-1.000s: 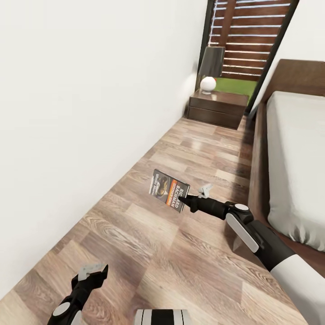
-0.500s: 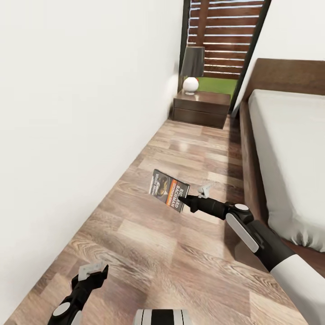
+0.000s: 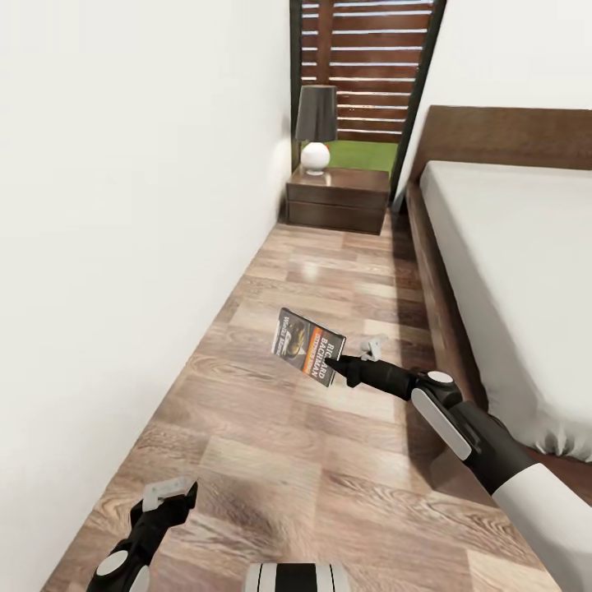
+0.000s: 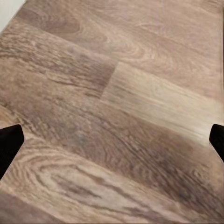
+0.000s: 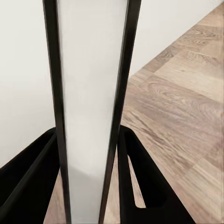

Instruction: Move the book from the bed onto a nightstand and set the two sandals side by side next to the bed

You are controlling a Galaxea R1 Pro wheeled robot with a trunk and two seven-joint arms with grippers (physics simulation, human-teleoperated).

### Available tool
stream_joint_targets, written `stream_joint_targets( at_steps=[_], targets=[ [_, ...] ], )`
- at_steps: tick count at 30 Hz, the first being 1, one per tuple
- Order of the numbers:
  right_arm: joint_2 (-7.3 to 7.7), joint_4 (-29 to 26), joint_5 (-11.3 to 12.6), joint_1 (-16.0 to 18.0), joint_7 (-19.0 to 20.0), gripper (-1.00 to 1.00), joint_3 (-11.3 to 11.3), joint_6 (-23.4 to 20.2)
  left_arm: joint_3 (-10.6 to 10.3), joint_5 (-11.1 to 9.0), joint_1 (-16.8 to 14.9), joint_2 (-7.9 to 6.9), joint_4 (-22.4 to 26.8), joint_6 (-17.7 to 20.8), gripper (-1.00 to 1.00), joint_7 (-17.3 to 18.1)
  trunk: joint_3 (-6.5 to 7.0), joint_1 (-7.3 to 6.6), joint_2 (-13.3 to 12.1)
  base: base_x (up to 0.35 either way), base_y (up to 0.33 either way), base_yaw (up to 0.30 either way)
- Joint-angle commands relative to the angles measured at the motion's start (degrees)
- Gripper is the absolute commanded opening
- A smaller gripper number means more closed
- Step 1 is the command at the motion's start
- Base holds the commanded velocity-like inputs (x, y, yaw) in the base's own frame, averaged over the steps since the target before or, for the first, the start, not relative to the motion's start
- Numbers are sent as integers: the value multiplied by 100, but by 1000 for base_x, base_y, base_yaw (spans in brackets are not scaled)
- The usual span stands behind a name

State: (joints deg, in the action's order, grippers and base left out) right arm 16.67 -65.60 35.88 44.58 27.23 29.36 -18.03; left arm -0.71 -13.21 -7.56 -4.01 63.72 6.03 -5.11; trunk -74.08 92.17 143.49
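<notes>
The right gripper point(image 3: 339, 360) clamps the book point(image 3: 308, 346) by its edge above the plank floor point(image 3: 329, 460) — bed point(image 3: 510, 271) alongside; the nightstand point(image 3: 337, 200) stands ahead. The left gripper point(image 3: 168, 493) hangs with fingers spread wide, holding nothing.

At the top centre of my view a lamp point(image 3: 316, 123) with a dark grey shade point(image 3: 316, 112) and a round white base point(image 3: 315, 156) stands upright. A plain white wall point(image 3: 123, 247) runs down the left side.

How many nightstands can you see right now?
1: the nightstand stands at the far end of the floor strip, against the wall, left of the bed, with a lamp on top. Another may be hidden.
</notes>
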Motion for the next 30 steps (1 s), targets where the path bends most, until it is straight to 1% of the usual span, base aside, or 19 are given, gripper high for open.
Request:
stream_joint_targets(
  at_steps=[1,10,20,26,30],
  targets=[
    [3,-5,77,7,-7,-100,8,-43,-8,-50,0,-3,9,28,100,-27,-5,2,2,278,194,-256],
    [3,-5,77,7,-7,-100,8,-43,-8,-48,-1,-3,9,21,100,-29,-5,2,2,280,192,-250],
    [3,-5,77,7,-24,-100,8,-41,-8,-45,-1,-3,9,21,100,-28,-5,2,2,285,182,-42],
    [3,-5,77,8,-21,-100,8,-42,-8,-42,0,-5,9,23,100,-26,22,2,2,295,161,-143],
    [3,-5,77,7,-18,-100,8,-42,-8,-38,0,-9,9,22,100,-29,51,2,2,318,71,-156]
  ],
)
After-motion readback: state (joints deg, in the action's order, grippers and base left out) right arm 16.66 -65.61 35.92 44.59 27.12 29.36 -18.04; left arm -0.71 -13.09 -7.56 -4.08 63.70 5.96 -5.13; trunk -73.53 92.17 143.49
